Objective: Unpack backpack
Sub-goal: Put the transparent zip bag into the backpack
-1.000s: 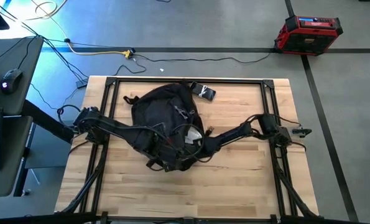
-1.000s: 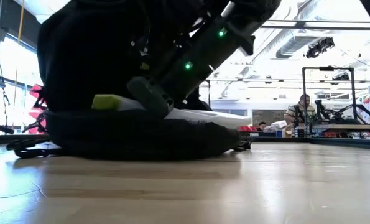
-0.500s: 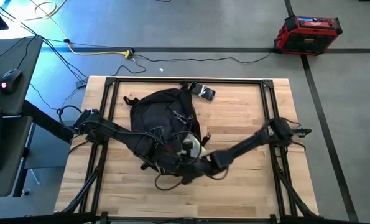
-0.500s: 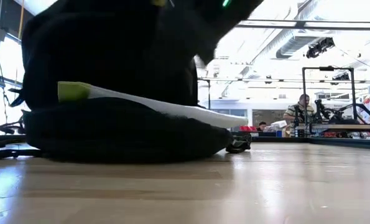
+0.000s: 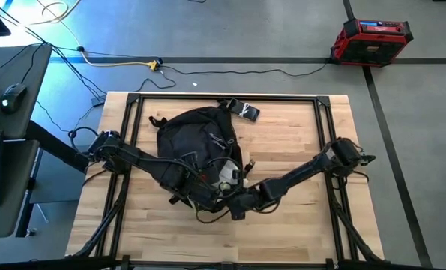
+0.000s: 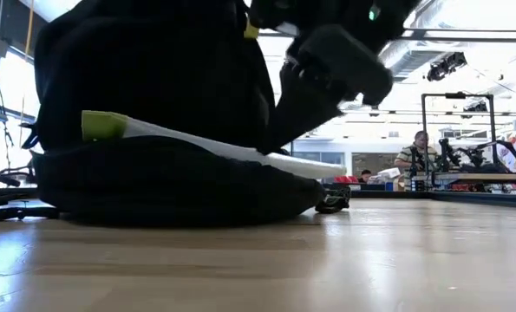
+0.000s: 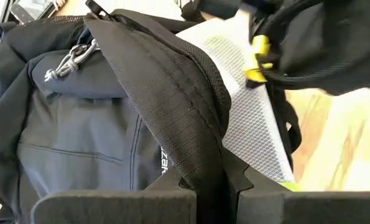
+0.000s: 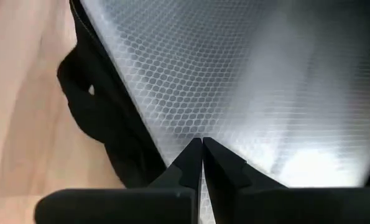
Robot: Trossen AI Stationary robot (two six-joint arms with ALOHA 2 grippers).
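Black backpack [image 5: 196,139]; white honeycomb-patterned sheet [image 8: 234,81], lime-green edge.

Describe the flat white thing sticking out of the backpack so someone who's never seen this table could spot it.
On the wooden table lies a black backpack. From its opening on the near side, where both arms meet, pokes a flat white sheet. It alone is pale with a honeycomb mesh texture and a lime-green corner; the right gripper is shut, empty, over it.
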